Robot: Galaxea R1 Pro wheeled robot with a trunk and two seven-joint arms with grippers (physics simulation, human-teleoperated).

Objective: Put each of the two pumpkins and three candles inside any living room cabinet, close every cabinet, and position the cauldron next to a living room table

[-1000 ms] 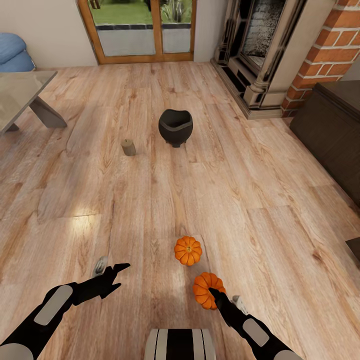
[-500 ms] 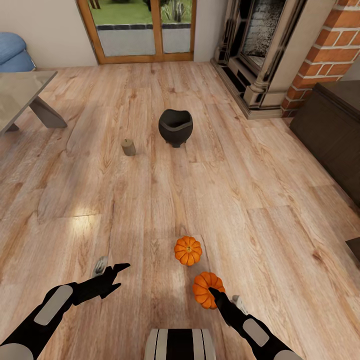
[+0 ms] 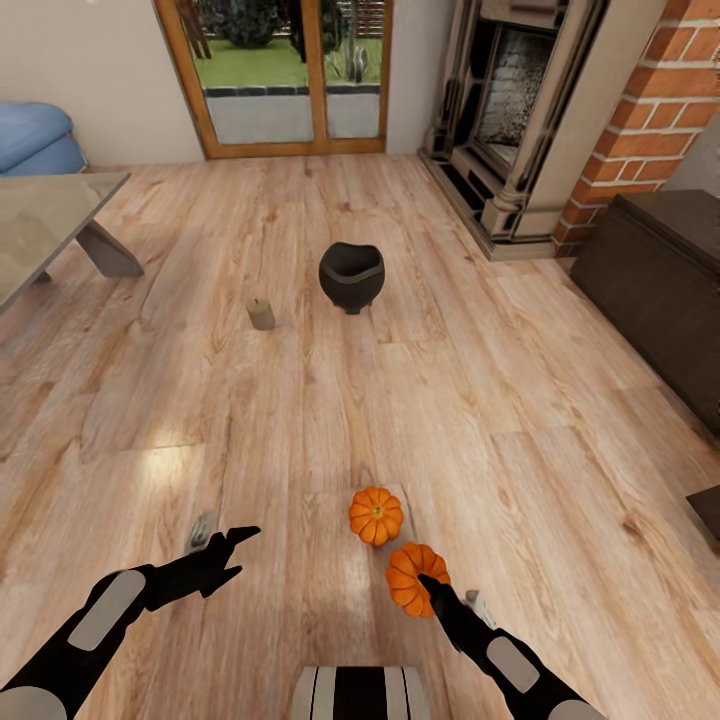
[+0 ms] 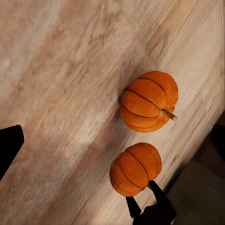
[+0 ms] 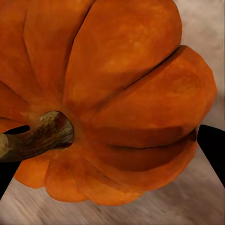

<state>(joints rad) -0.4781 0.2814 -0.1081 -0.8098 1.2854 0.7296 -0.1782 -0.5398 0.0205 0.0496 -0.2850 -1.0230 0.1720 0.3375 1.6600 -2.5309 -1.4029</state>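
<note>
Gripping the nearer pumpkin [image 3: 412, 577], right claw [image 3: 430, 587] closed around it, left claw [image 3: 232, 545] spread, empty.

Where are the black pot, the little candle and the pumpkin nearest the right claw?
Cauldron [image 3: 351, 275], head view, on its dark outer wall.
Candle [image 3: 261, 314], head view, on its pale side.
Nearer pumpkin [image 3: 408, 575], head view, on its orange ribs just ahead of the right claw [image 3: 428, 583].

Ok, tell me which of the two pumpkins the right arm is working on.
The nearer pumpkin, closest to the robot's base: the right gripper is at it, jaws on either side. The other pumpkin sits free, farther out towards the cauldron.
</note>
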